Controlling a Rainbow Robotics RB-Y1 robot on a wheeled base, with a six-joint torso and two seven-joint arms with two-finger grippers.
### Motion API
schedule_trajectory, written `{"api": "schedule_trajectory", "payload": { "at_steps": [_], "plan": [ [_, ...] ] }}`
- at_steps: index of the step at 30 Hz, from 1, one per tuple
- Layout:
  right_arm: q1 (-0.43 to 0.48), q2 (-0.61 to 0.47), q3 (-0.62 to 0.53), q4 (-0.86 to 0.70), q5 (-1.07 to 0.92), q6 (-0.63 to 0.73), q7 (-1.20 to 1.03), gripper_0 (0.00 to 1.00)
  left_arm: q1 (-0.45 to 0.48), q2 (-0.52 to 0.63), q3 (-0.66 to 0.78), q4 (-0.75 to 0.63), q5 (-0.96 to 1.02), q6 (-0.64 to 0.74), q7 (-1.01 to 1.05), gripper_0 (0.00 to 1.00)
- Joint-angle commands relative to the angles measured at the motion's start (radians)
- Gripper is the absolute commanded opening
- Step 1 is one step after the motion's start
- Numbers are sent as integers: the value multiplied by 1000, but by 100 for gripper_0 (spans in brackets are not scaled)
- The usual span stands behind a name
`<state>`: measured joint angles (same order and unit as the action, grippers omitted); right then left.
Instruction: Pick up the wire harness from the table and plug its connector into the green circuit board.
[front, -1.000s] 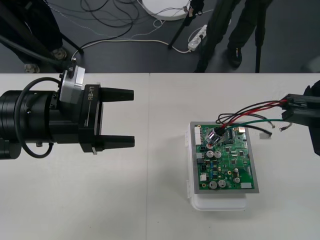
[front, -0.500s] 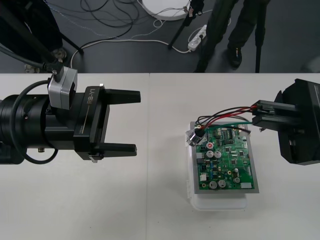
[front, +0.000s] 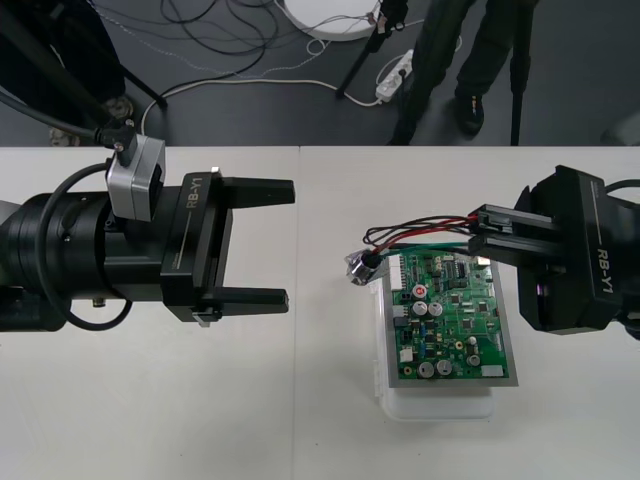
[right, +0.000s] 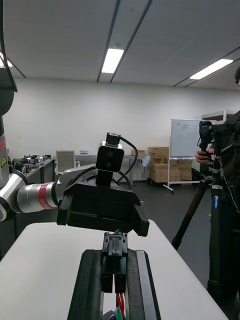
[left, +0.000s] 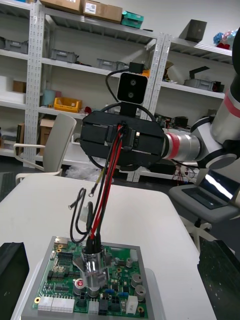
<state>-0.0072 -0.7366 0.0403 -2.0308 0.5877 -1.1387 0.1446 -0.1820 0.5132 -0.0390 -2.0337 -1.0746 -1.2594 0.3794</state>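
Observation:
The green circuit board (front: 455, 318) sits on its white base (front: 440, 405) at the table's right. My right gripper (front: 472, 231) hovers over the board's far edge, shut on the wire harness (front: 420, 232). In the right wrist view the black plug (right: 114, 272) is pinched between my fingers (right: 91, 285). Red, black and green wires sag leftward to the metal socket (front: 358, 266), which dangles by the board's far-left corner. My left gripper (front: 290, 243) stands open to the left of the socket, facing it. From the left wrist the socket (left: 92, 266) hangs in front of the board (left: 60, 292).
A white seam runs down the table between the grippers. Bare table lies to the left of the board and in front of it. Dark floor with cables and tripod legs lies beyond the far edge.
My right gripper has carried the harness leftward, so the socket swung from over the board to beyond its far-left corner. My left gripper has edged to the right, towards it.

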Motion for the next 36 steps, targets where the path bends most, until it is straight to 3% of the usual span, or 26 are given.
{"api": "schedule_trajectory", "payload": {
  "at_steps": [1,9,21,36],
  "plan": [
    [-28,48,43,-20,4,11,52,0,-5,-21,19,-30,-16,-37,-63,100],
    [-28,105,59,-48,118,39,61,0,-30,-21,21,-30,-37,-35,-74,100],
    [-28,106,179,-92,144,165,72,0,-31,-22,19,-30,-27,-35,-91,100],
    [-36,141,240,-126,230,249,87,0,-47,-41,18,-30,-25,-35,-100,100]
  ]
}}
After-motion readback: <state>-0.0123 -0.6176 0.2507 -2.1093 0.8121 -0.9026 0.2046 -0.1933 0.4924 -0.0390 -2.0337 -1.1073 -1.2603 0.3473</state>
